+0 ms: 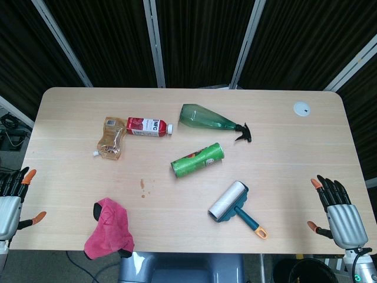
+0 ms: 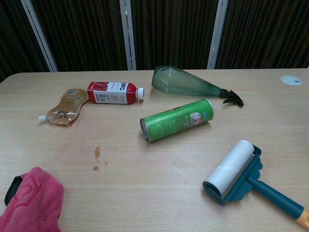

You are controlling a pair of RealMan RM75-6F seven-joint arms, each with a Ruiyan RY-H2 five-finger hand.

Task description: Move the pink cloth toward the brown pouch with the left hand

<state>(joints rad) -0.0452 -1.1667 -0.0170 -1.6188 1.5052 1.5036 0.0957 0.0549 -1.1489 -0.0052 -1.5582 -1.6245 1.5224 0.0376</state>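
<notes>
Your table carries everything in play, so start there and work down. The pink cloth lies crumpled at the near edge, partly hanging over it, with something dark tucked under its near side. Its long axis runs from that edge up and slightly away from your left fingers. Your left hand sits off the table's left edge, fingers spread, holding nothing. The cloth lies to the inside of those fingers, toward the table's middle and a touch nearer you, well apart with bare wood between.

Your right hand waits off the near right corner, fingers also spread and empty, much farther from the cloth, so the left is the natural one to go.

The brown pouch rests beyond the cloth, farther up the table from your left fingertips, touching the red bottle. From the cloth it lies almost straight away from you.

To my eye, that is the line that matters: reach inward to the cloth, then carry it away from the edge.
</notes>
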